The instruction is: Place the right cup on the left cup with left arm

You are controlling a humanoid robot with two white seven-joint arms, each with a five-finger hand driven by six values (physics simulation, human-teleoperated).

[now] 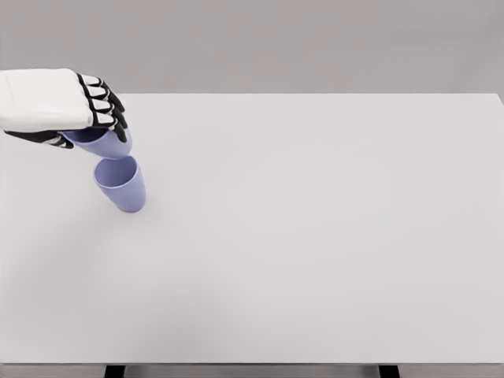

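Smooth lavender plastic tapered cup (pixel 105 143) is gripped in the curled black fingers (pixel 109 106) of the white left hand (pixel 59 106), directly above an identical upright cup (pixel 121 184) on the matte white table (pixel 315 236).

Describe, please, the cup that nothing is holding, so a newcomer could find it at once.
Start at the white table and go to its far left side, where the left hand holds one lavender cup. Just below it stands the free cup, the same lavender, its open mouth showing, resting alone on the tabletop with no fingers around it.
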